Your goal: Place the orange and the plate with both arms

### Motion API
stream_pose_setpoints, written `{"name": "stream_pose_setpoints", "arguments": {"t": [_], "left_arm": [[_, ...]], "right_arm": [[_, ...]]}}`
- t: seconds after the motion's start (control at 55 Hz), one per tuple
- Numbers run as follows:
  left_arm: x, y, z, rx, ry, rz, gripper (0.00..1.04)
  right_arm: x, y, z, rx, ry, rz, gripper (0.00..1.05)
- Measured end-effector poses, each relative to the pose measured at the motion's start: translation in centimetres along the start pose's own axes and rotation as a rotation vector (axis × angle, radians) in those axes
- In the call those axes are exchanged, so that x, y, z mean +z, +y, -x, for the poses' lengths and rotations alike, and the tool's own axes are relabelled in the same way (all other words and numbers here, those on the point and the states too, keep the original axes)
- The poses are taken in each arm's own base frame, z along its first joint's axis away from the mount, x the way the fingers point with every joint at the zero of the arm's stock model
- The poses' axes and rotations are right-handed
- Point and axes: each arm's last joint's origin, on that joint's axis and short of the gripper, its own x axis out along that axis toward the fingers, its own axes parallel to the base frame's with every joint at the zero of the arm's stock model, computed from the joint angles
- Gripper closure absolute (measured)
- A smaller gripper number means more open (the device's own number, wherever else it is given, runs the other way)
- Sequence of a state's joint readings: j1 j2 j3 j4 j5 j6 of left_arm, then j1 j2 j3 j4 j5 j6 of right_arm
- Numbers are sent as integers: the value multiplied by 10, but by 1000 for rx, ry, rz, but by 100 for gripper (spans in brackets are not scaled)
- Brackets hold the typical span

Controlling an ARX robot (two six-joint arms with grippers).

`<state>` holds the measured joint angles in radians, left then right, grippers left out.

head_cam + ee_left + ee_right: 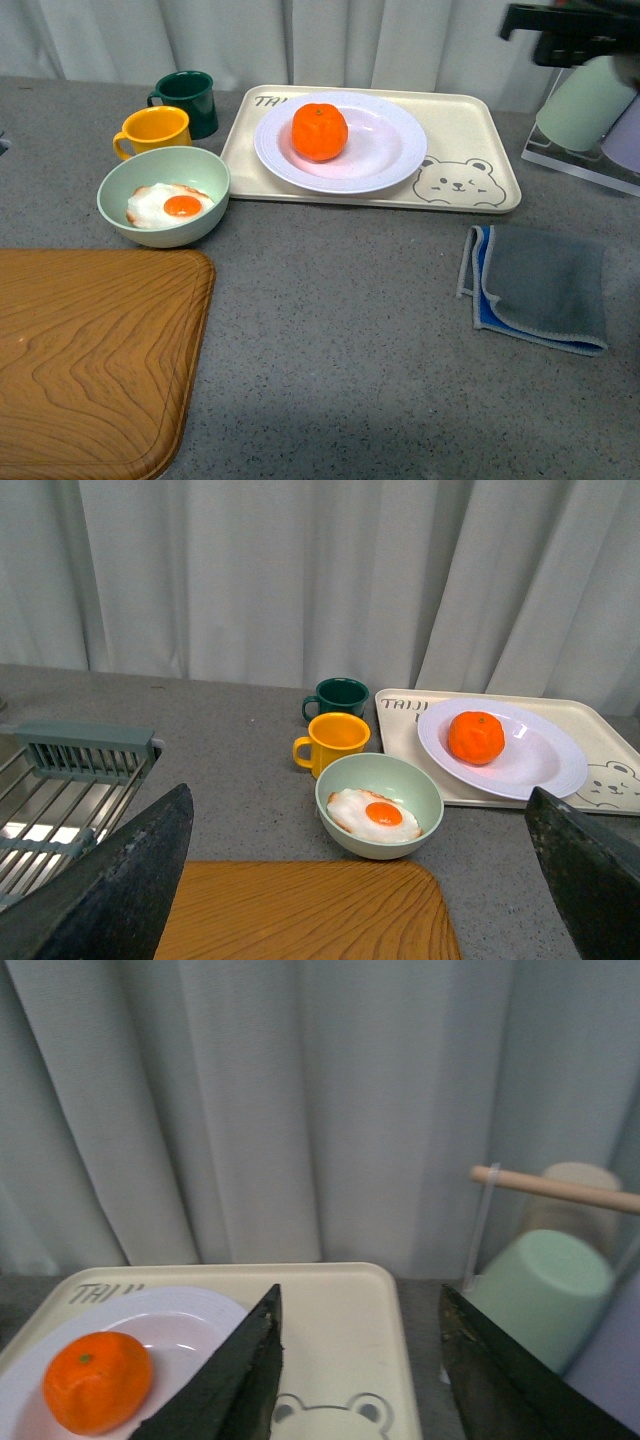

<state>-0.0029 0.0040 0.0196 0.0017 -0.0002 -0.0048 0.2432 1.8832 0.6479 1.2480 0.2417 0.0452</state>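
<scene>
The orange (320, 131) lies in the white plate (390, 150), which sits on the beige bear tray (480, 140) at the back of the table. Both also show in the left wrist view, orange (475, 737) on plate (540, 765), and in the right wrist view, orange (97, 1381) on plate (190, 1315). My right gripper (360, 1360) is open and empty, high above the tray's right end; part of it shows at the front view's top right (570, 30). My left gripper (360, 880) is open and empty, above the wooden board, well away from the plate.
A pale green bowl (163, 195) with a fried egg, a yellow mug (155, 131) and a dark green mug (188, 100) stand left of the tray. A wooden board (90, 350) lies front left, a grey cloth (540, 287) right. A rack with upturned cups (590, 110) stands far right.
</scene>
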Motion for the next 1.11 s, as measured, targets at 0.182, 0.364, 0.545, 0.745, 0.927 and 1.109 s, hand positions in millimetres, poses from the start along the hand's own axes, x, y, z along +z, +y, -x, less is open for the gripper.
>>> {"name": "stream_pose_setpoints", "arguments": {"t": [0.182, 0.364, 0.545, 0.745, 0.927, 1.109], "left_arm": [[0, 0, 0, 0, 0, 0, 7], [0, 0, 0, 1, 0, 0, 7], [0, 0, 0, 0, 0, 0, 7], [0, 0, 0, 0, 0, 0, 7], [0, 0, 0, 0, 0, 0, 7], [0, 0, 0, 0, 0, 0, 7]], "right_arm": [[2, -25, 42, -4, 27, 39, 96], [8, -38, 76, 5, 25, 47, 104], [17, -51, 103, -5, 40, 48, 104], [21, -58, 128, 1, 29, 46, 104], [22, -67, 146, 18, 29, 45, 104], [23, -72, 161, -5, 28, 45, 104]]}}
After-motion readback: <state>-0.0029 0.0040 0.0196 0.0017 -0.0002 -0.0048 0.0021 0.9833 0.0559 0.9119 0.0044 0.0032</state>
